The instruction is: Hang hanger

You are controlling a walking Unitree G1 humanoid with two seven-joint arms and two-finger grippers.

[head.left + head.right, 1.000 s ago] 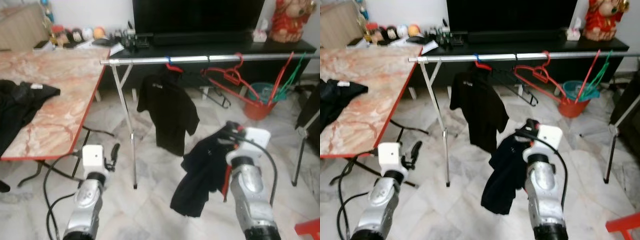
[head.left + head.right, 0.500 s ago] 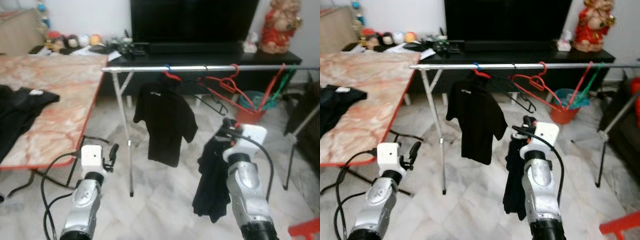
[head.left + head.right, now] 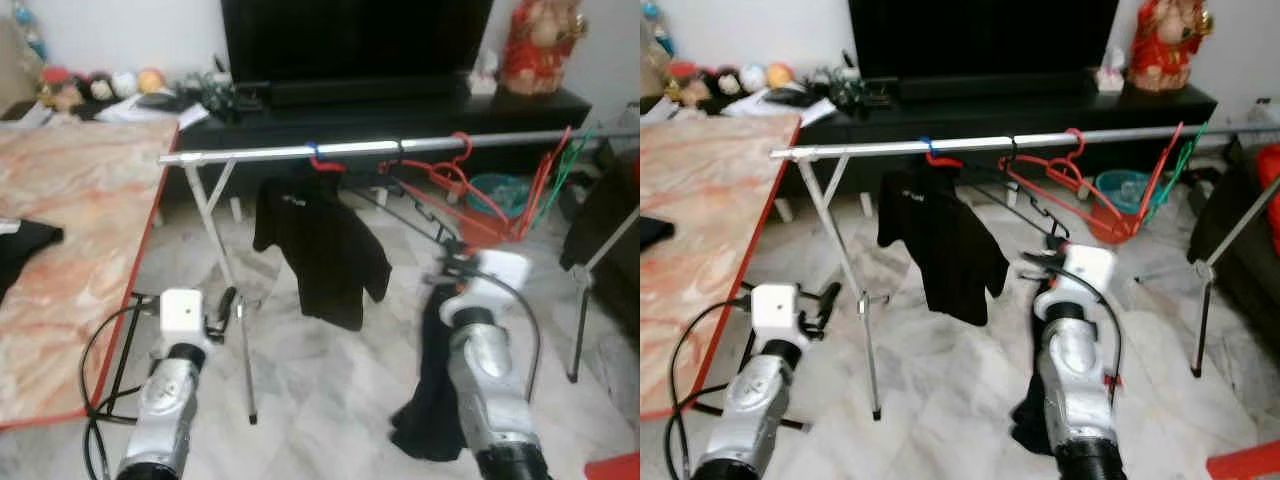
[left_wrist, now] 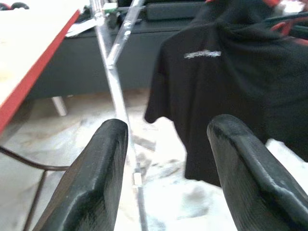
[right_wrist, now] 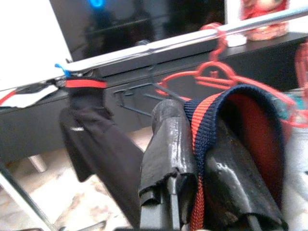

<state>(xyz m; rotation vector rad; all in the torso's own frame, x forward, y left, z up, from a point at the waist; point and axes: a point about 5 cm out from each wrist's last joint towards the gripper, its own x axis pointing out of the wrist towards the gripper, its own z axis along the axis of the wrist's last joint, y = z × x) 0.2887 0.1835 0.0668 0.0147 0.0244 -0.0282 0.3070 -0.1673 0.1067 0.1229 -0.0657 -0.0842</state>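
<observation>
Right wrist view shows the right gripper [image 5: 192, 144], jaws clenched on a garment's striped collar [image 5: 211, 115], short of the rail [image 3: 400, 147]; hanging remains. Left gripper [image 4: 173, 159] idles, jaws released.

Pale marble floor [image 3: 330, 370] underfoot. A dark television [image 3: 355, 40] sits on a long black cabinet [image 3: 400, 110] against the white wall; a marble-patterned, red-edged table [image 3: 70, 230] stands left.
</observation>
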